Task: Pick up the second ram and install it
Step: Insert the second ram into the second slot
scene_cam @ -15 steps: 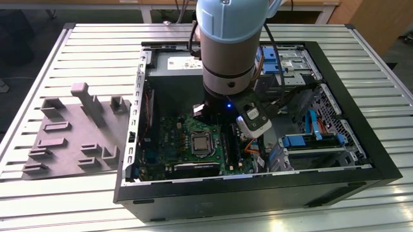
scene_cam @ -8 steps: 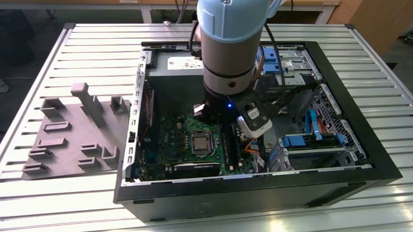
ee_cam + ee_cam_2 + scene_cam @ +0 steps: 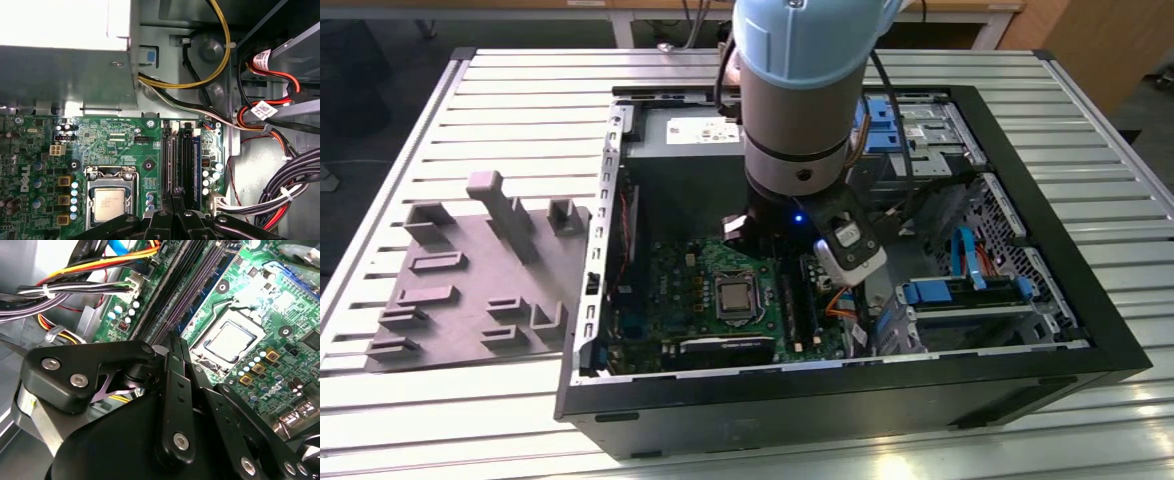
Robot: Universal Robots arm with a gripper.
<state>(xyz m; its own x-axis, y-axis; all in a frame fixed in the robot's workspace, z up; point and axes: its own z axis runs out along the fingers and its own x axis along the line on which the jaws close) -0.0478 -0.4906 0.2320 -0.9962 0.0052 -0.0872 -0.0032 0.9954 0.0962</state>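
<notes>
My gripper (image 3: 174, 340) is down inside the open computer case (image 3: 1067, 300), over the green board (image 3: 674, 290). Its two black fingers (image 3: 167, 202) are pressed together, and I see nothing between them. Their tips sit over the long black memory slots (image 3: 182, 155), beside the processor socket (image 3: 111, 202). In both wrist views the slots (image 3: 185, 290) run away from the fingertips as dark parallel strips. I cannot tell the second ram apart from the slots; if it is there, the fingers and the slot walls hide it.
Bundles of black, yellow, red and white cables (image 3: 280, 190) lie close beside the slots. A metal power supply box (image 3: 65, 75) stands past the board. Blue drive brackets (image 3: 961, 290) fill the case's right side in the exterior view. A grey plastic block (image 3: 467, 280) with upright posts rests outside the case.
</notes>
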